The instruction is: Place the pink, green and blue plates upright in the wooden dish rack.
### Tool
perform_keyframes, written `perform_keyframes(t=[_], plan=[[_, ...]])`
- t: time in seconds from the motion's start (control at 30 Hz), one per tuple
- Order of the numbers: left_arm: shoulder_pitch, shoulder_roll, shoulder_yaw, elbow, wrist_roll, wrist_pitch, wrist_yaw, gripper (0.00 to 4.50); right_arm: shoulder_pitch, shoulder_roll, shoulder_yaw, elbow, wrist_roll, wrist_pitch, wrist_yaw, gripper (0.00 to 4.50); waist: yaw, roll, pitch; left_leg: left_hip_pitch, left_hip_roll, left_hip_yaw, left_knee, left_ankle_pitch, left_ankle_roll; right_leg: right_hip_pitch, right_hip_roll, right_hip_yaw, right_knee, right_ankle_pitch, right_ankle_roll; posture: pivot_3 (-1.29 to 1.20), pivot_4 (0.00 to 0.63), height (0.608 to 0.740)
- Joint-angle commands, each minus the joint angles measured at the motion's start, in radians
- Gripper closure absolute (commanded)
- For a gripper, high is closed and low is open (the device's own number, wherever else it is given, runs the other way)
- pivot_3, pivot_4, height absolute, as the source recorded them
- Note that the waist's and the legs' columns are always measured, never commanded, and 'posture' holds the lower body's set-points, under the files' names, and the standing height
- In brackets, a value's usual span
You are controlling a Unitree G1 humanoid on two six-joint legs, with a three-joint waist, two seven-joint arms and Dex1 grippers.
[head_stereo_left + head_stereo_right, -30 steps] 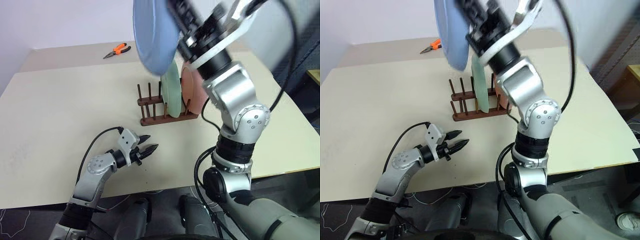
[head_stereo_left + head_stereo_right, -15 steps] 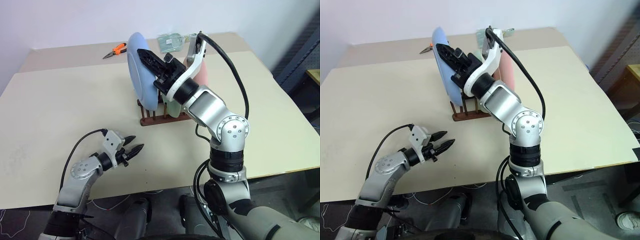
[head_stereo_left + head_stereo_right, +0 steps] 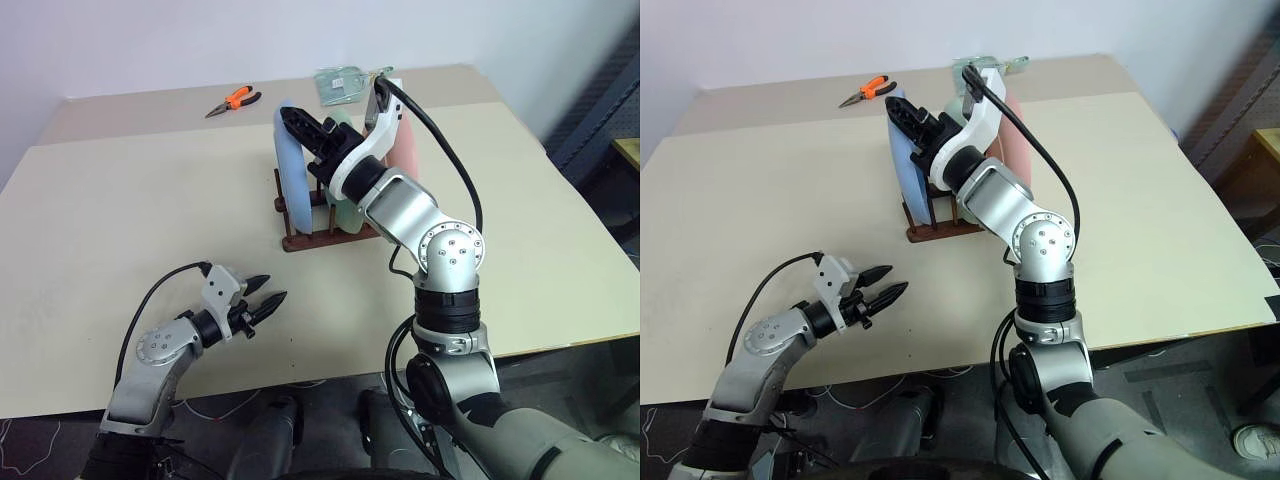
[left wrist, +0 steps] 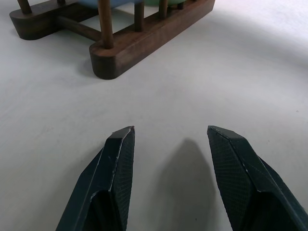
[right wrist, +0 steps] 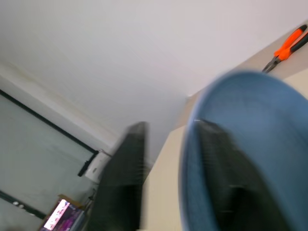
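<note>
The blue plate [image 3: 293, 185] stands upright in the wooden dish rack [image 3: 320, 240], left of the green plate [image 3: 346, 214] and the pink plate [image 3: 408, 150], which also stand in it. My right gripper [image 3: 292, 120] is at the blue plate's top edge, open. In the right wrist view the plate's rim [image 5: 187, 163] runs between the two fingers, and a gap shows beside one finger [image 5: 125, 178]. My left gripper [image 3: 268, 295] hovers open and empty over the table in front of the rack [image 4: 139, 41].
Orange-handled pliers [image 3: 235, 100] lie at the back left of the beige table [image 3: 120, 220]. A clear packet [image 3: 345, 82] lies behind the rack. Bare tabletop stretches to the left and right of the rack.
My right gripper brought the blue plate down from high above into the rack, left of the green plate, and its fingers have parted. The left gripper drifted slightly left.
</note>
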Motion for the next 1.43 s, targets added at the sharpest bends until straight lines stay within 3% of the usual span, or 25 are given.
perform_keyframes(t=[0.03, 0.07, 0.3, 0.37, 0.5, 0.63, 0.8, 0.87, 1.0, 1.17, 1.43], plan=[[-0.009, 0.005, 0.015, -0.032, -0.011, -0.007, 0.004, 2.06, -0.054, 0.003, 0.005, -0.034, -0.038, -0.011, 0.035, 1.05, 0.000, 0.000, 0.000, 0.000, 0.000, 0.000, 0.000, 0.000, 0.000, 0.000, 0.000, 0.000, 0.000, 0.000, 0.000, 0.00, 0.150, 0.739], [-0.009, 0.004, 0.013, -0.032, -0.010, -0.007, 0.004, 2.06, -0.060, 0.001, 0.005, -0.037, -0.049, -0.011, 0.042, 0.63, 0.000, 0.000, 0.000, 0.000, 0.000, 0.000, 0.000, 0.000, 0.000, 0.000, 0.000, 0.000, 0.000, 0.000, 0.000, 0.00, 0.150, 0.739], [-0.014, 0.000, 0.006, -0.026, -0.007, -0.007, 0.010, 2.06, -0.107, -0.049, 0.004, -0.078, -0.120, -0.013, 0.124, 0.63, 0.001, 0.000, 0.000, 0.000, 0.000, 0.000, 0.000, 0.000, 0.000, 0.000, 0.000, 0.000, 0.000, 0.000, 0.000, 0.00, 0.150, 0.739], [-0.014, -0.003, 0.003, -0.028, -0.007, -0.005, 0.013, 2.06, -0.143, -0.107, -0.029, -0.104, -0.121, -0.026, 0.183, 0.63, 0.001, 0.000, 0.000, 0.000, 0.000, 0.000, 0.000, 0.000, 0.000, 0.000, 0.000, 0.000, 0.000, 0.000, 0.000, 0.00, 0.150, 0.739], [-0.021, -0.009, 0.023, -0.012, 0.018, -0.031, 0.053, 2.06, -0.165, -0.351, -0.169, -0.116, -0.190, -0.106, 0.326, 0.63, 0.013, -0.001, 0.001, -0.001, 0.000, -0.001, 0.001, 0.000, 0.000, 0.001, 0.000, -0.001, -0.002, 0.000, 0.000, 0.00, 0.150, 0.739], [-0.029, -0.006, 0.075, 0.025, 0.045, -0.072, 0.116, 2.06, -0.014, -0.642, -0.256, -0.057, -0.353, -0.163, 0.461, 0.63, 0.023, -0.003, 0.000, -0.001, -0.001, 0.000, 0.001, -0.001, 0.001, 0.004, -0.001, -0.002, -0.006, -0.001, 0.001, 0.00, 0.150, 0.739], [-0.048, 0.013, 0.126, 0.113, 0.088, -0.142, 0.165, 2.06, 0.334, -0.869, -0.113, 0.004, -0.649, -0.278, 0.669, 0.63, 0.017, -0.002, 0.000, 0.000, 0.001, 0.005, 0.000, -0.001, 0.002, 0.003, -0.001, 0.000, -0.005, -0.001, 0.001, 0.00, 0.150, 0.739], [-0.054, 0.019, 0.133, 0.136, 0.103, -0.159, 0.175, 2.06, 0.448, -0.885, -0.047, 0.018, -0.728, -0.347, 0.743, 0.63, 0.006, -0.002, 0.000, 0.000, 0.002, 0.007, 0.000, -0.001, 0.002, 0.003, -0.001, 0.000, -0.004, -0.001, 0.001, 0.00, 0.150, 0.739], [-0.053, 0.022, 0.147, 0.147, 0.105, -0.171, 0.184, 2.06, 0.534, -0.829, -0.012, 0.077, -0.795, -0.435, 0.785, 0.63, 0.003, -0.001, 0.001, 0.001, 0.003, 0.011, 0.002, -0.001, 0.002, 0.003, -0.001, 0.004, -0.004, -0.003, 0.001, 0.00, 0.150, 0.739], [-0.024, 0.022, 0.156, 0.123, 0.099, -0.171, 0.191, 2.06, 0.525, -0.743, -0.035, 0.135, -0.803, -0.490, 0.804, 0.63, 0.010, -0.003, 0.001, 0.001, 0.003, 0.011, 0.003, -0.001, 0.002, 0.003, -0.001, 0.004, -0.004, -0.001, 0.001, 0.00, 0.150, 0.739], [0.006, 0.012, 0.150, 0.081, 0.097, -0.148, 0.205, 2.06, 0.517, -0.711, -0.039, 0.184, -0.852, -0.544, 0.824, 0.63, 0.011, -0.003, 0.001, 0.000, 0.002, 0.011, 0.003, -0.001, 0.002, 0.003, -0.001, 0.004, -0.005, 0.000, 0.001, 0.00, 0.150, 0.739]])
